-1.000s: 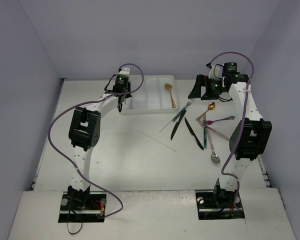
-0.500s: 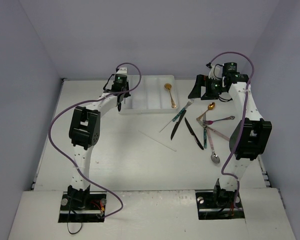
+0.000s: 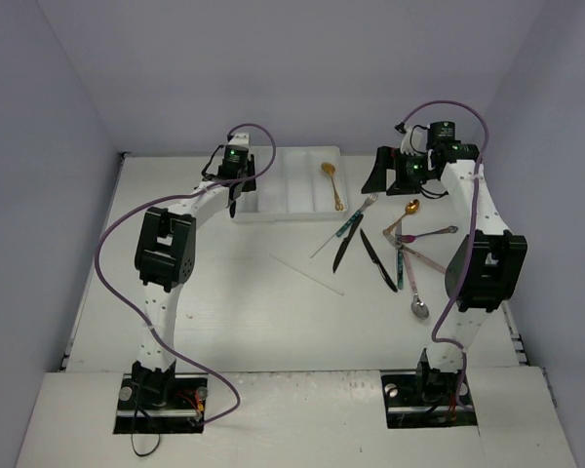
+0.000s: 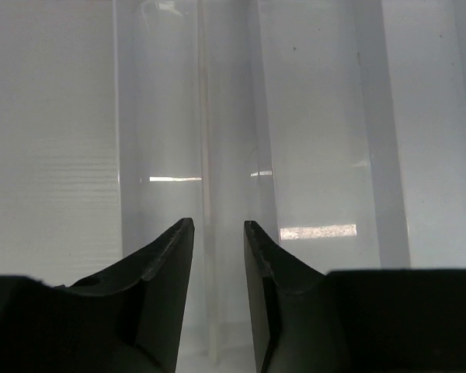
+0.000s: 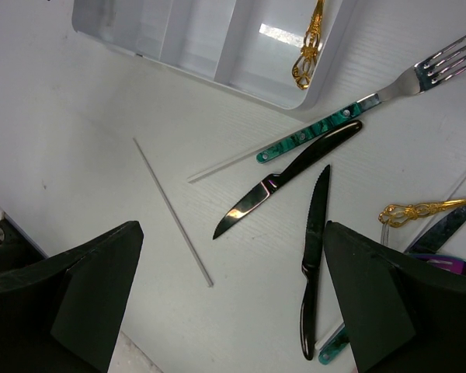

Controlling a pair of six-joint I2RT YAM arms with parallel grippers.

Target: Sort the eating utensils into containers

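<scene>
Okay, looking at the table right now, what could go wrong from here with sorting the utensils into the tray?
1. The teal-handled fork lies close alongside a black knife; a pinch from the open right gripper might catch both.
2. In the pile of crossed utensils by the right arm, lifting one could drag its neighbours.
3. The clear rod barely shows against the white table and could be missed or knocked.

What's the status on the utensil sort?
Left gripper part open over tray, clear rod lying beneath. Right gripper wide open, empty, above loose utensils. Gold spoon in tray; rest on table. Nothing blocking.
</scene>
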